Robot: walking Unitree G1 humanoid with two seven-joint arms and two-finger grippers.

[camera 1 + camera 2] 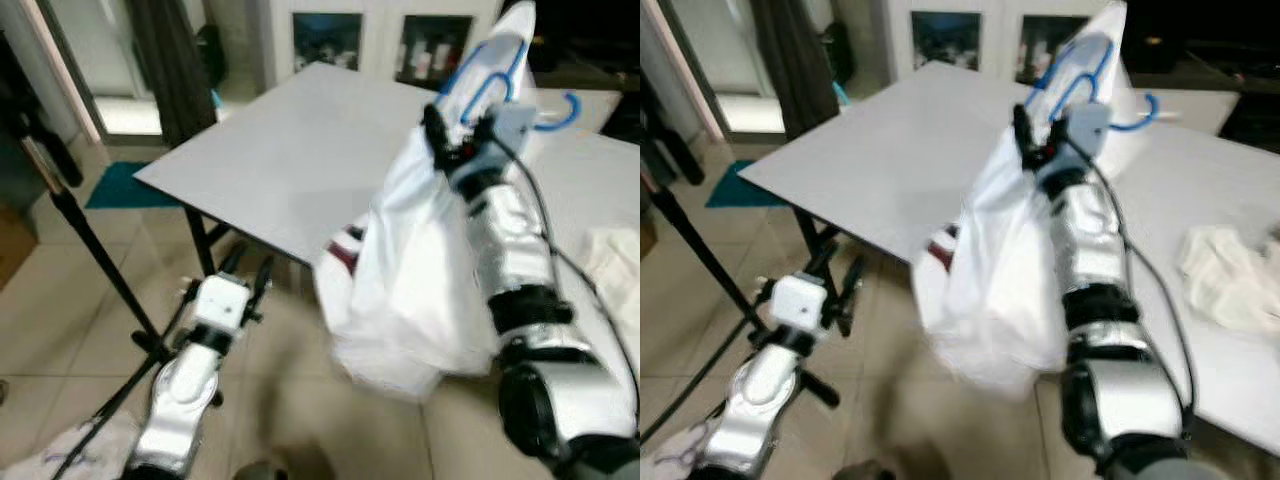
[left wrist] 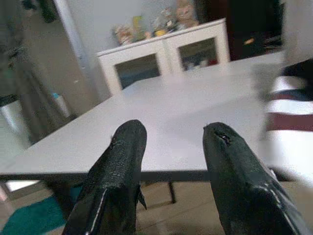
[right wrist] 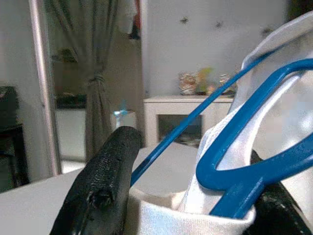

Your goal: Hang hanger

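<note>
A blue plastic hanger carries a white garment with a dark red stripe at its hem. My right gripper is raised over the grey table and is shut on the hanger and the garment's collar; in the right wrist view the blue hanger and white cloth sit between the black fingers. The hanger's hook points right. My left gripper is low beside the table's front edge, open, with nothing between its fingers.
A black tripod stand rises from the tiled floor at left. A white cabinet with glass doors stands behind the table. Crumpled white cloth lies on the table at right. A dark curtain hangs at back left.
</note>
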